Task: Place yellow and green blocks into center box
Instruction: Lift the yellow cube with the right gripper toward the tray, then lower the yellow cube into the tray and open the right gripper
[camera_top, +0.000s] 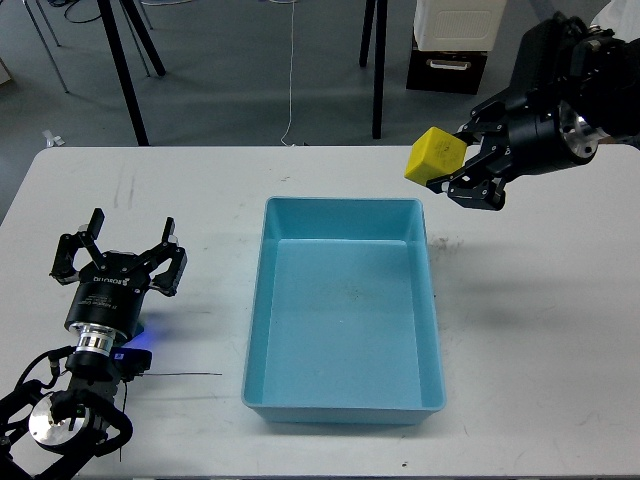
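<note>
My right gripper (463, 160) is shut on a yellow block (435, 156) and holds it in the air, just above and beyond the back right corner of the light blue box (343, 404). The box stands in the middle of the white table and nothing lies in it. My left gripper (122, 243) is open and empty over the left side of the table, well apart from the box. No green block shows in the head view.
The white table (530, 340) spreads to both sides of the box. Beyond its far edge are black stand legs (125, 75), a dark case (447, 68), a cardboard box (545, 105) and a seated person (608, 60).
</note>
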